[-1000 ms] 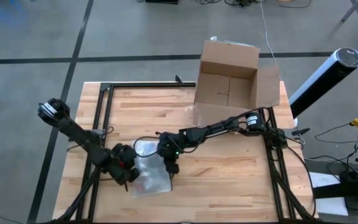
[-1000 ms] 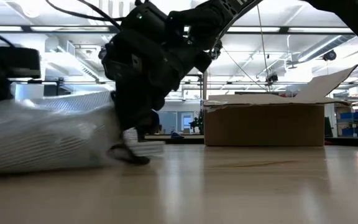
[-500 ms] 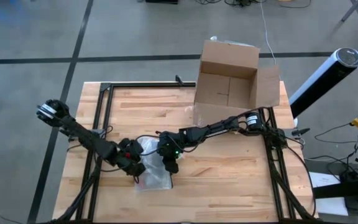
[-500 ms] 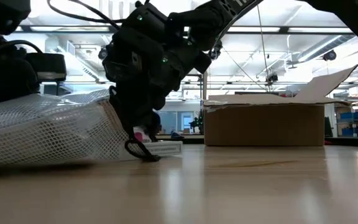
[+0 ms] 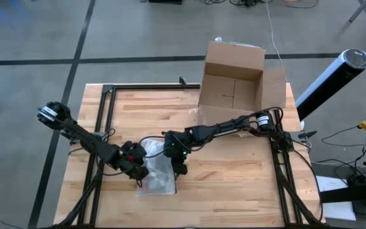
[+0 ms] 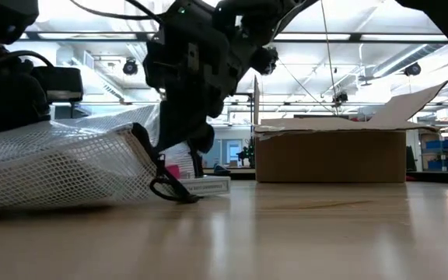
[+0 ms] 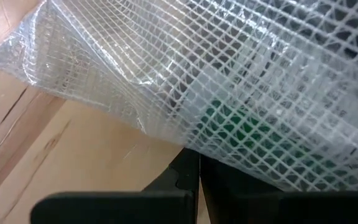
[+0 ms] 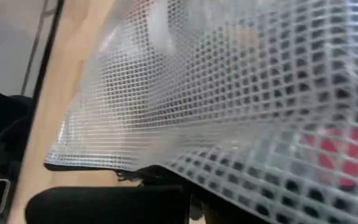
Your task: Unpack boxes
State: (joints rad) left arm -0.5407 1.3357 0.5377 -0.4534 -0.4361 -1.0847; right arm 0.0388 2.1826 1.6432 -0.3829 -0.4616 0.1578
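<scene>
Left of centre on the worktop (image 5: 234,191), the mesh pouch (image 5: 156,170) lies flat with both grippers on it. Over the last second the left gripper (image 5: 136,172) has shifted slightly at the pouch's left edge, jaws together and seemingly pinching the mesh. The right gripper (image 5: 179,166), jaws likewise together on the pouch's right edge, has shifted slightly to the right and lifted. In the low view a black pull loop (image 6: 171,190) now hangs free at the pouch's end, and a pale flat item (image 6: 204,185) shows just past it. This suggests the arms are opening the pouch or drawing out its contents.

Farther back, the cardboard box (image 5: 234,86) stands at the far right corner with its flaps open, well apart from both grippers and unmoved. The box looks already emptied of the pouch, so the unpacking appears well along.
</scene>
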